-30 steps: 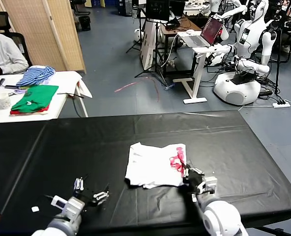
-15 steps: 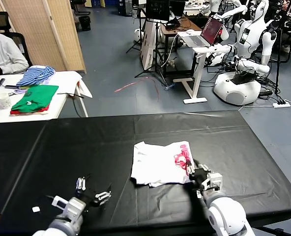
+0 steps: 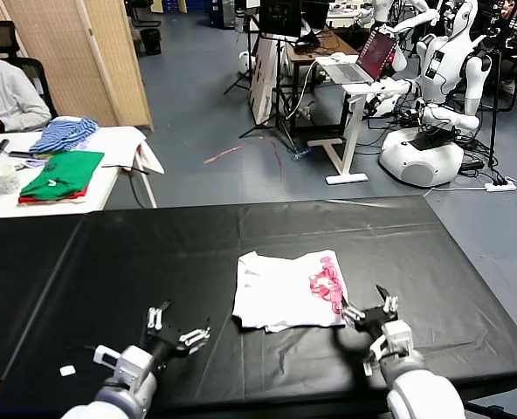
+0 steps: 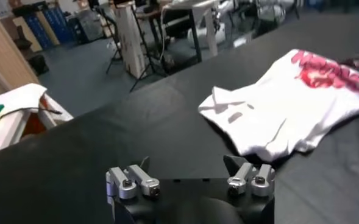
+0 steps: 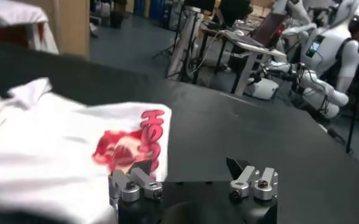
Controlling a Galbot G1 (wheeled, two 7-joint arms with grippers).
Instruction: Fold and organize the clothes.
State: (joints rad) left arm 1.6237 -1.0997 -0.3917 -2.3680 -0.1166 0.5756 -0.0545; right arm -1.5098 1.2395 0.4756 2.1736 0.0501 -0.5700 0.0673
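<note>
Black cloth covers the table (image 3: 468, 288) in front of us. Nearest, our left gripper (image 3: 177, 327) hovers with jaws spread, holding nothing, well apart from the shirt. Our right gripper (image 3: 374, 312) sits just beside the T-shirt (image 3: 280, 291), jaws released and empty. Beyond them the shirt lies rumpled mid-table, loosely folded, print up. We judge a careless regrasp could pinch several layers and undo the fold.
</note>
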